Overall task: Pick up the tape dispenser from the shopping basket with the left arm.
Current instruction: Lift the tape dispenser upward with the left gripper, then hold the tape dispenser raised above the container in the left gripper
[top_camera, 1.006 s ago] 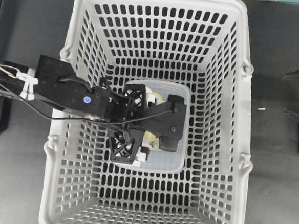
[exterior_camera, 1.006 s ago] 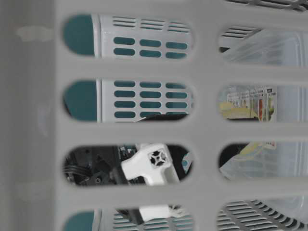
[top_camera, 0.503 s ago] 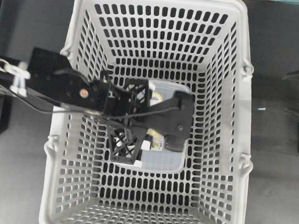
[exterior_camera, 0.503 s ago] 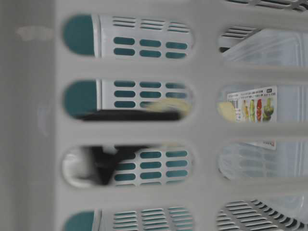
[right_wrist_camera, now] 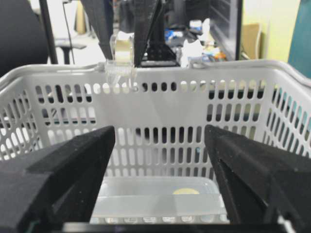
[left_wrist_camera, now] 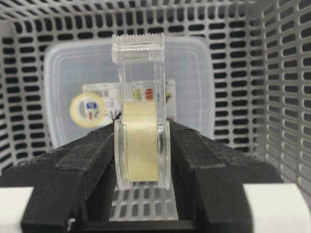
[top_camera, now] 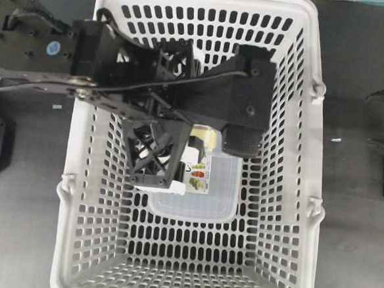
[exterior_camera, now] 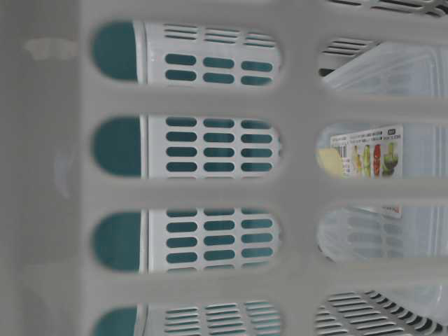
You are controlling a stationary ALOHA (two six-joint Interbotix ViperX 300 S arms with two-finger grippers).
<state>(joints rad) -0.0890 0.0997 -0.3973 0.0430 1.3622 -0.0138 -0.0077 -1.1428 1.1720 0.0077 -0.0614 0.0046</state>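
Clear, hard plastic forms the small tape dispenser with a serrated cutter head (left_wrist_camera: 139,104), and a pale roll of tape is seen inside it. It is clamped upright between the black foam-faced fingers (left_wrist_camera: 92,155) of the left claw (left_wrist_camera: 141,155), which is clenched on the two flat side faces around the roll. The dispenser is judged light and stiff, but smooth and therefore slippery. The flat sides at the roll are judged the best place for a hold, since the narrow neck and cutter head offer less surface and may crack under pressure.

Behind it, a clear rounded-corner plastic box with a white label and yellow ring (left_wrist_camera: 194,87) is seen lying on the floor of the light-grey slotted shopping basket (left_wrist_camera: 272,97), well apart from the dispenser. From the right wrist view the dispenser is seen held just above the far rim of the basket. The right claw (right_wrist_camera: 160,160) is released, its fingers spread wide, outside the basket. In the overhead view the black left arm (top_camera: 248,95) is seen reaching across the basket over the dark counter (top_camera: 349,247).
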